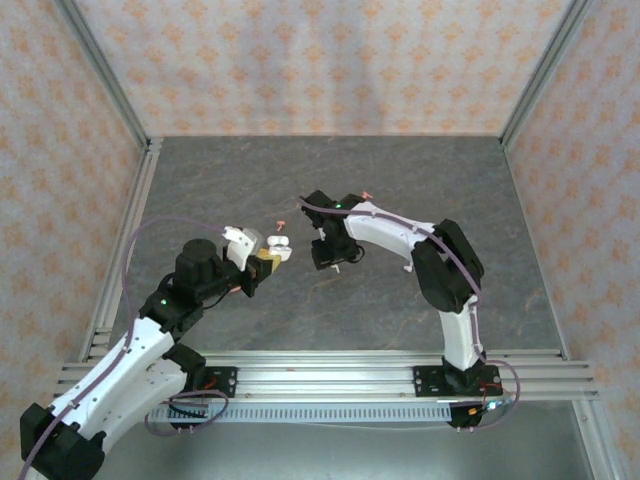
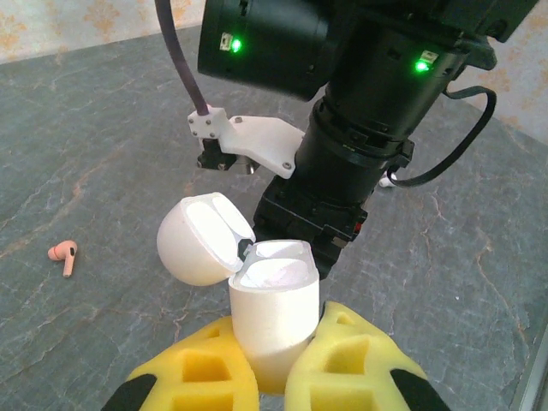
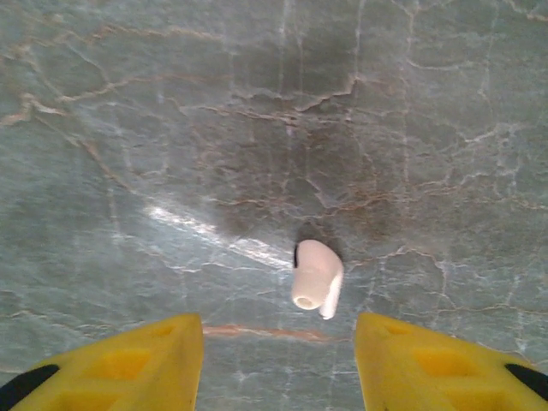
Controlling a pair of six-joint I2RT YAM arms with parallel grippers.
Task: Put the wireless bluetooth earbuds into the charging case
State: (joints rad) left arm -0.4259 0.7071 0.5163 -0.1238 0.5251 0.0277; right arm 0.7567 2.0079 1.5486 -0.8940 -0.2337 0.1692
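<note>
Marbled tabletop (image 1: 330,180); left claw (image 2: 274,366) tight on open case (image 2: 274,312), base hidden; right claw (image 3: 278,360) apart near white earbud (image 3: 316,276)

Robot lab enclosure, aluminium frame (image 1: 320,368), wallpapered walls (image 1: 320,60)

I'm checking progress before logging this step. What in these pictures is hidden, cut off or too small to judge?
Charging case interior, left wrist view: the low angle and rim hide whether anything sits inside.
Right gripper, top view: its own wrist covers whatever lies beneath it.
Pink speck beside the right arm, top view: too small to identify.
</note>
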